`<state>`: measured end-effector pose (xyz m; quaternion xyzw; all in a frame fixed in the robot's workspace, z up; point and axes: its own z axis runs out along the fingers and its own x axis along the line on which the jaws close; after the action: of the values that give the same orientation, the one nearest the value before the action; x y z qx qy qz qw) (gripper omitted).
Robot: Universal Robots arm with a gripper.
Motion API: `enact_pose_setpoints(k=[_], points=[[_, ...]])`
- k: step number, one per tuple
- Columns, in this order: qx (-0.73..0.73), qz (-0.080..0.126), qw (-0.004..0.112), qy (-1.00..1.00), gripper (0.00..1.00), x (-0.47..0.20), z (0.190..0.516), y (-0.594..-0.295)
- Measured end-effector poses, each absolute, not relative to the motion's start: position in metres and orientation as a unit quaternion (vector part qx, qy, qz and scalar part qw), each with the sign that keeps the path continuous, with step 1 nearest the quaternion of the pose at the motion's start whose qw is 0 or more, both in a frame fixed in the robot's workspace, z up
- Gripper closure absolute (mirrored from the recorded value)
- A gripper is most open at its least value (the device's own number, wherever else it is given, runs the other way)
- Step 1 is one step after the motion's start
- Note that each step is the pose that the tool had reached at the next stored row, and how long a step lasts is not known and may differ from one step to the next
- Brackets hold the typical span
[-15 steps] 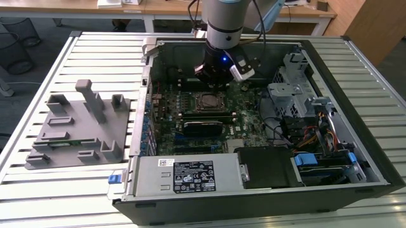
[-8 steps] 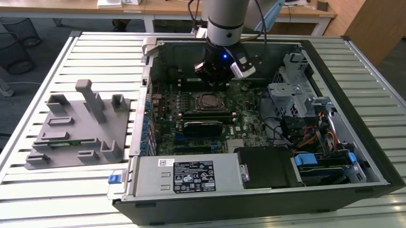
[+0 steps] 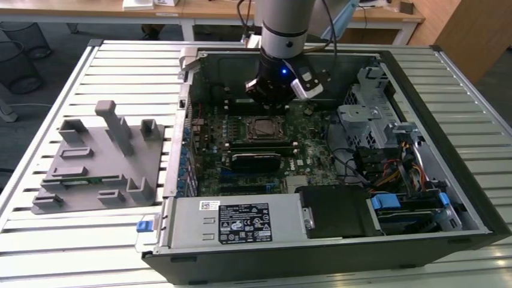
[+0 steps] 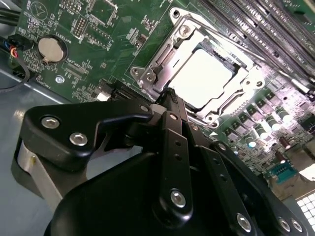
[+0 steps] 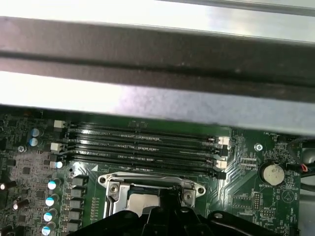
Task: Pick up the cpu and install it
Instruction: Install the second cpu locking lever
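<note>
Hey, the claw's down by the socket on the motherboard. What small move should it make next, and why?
Probably lift the claw straight up a little. The cpu appears to lie flat inside the socket frame, and the claw's tip sits at the frame's edge, so a straight rise should clear it without nudging the cpu.

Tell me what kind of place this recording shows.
Probably a lab or workshop bench for PC assembly: an open computer case lies on a slatted metal table, a grey parts fixture beside it, the gripper over the cpu in its socket.
</note>
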<state>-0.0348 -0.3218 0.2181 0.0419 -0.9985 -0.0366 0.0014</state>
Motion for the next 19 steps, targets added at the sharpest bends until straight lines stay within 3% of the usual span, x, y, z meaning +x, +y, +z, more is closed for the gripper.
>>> enact_pose_setpoints(k=[19], points=[[0.042, -0.037, 0.001, -0.998, 0.89, -0.0348, 0.2227, -0.3319]])
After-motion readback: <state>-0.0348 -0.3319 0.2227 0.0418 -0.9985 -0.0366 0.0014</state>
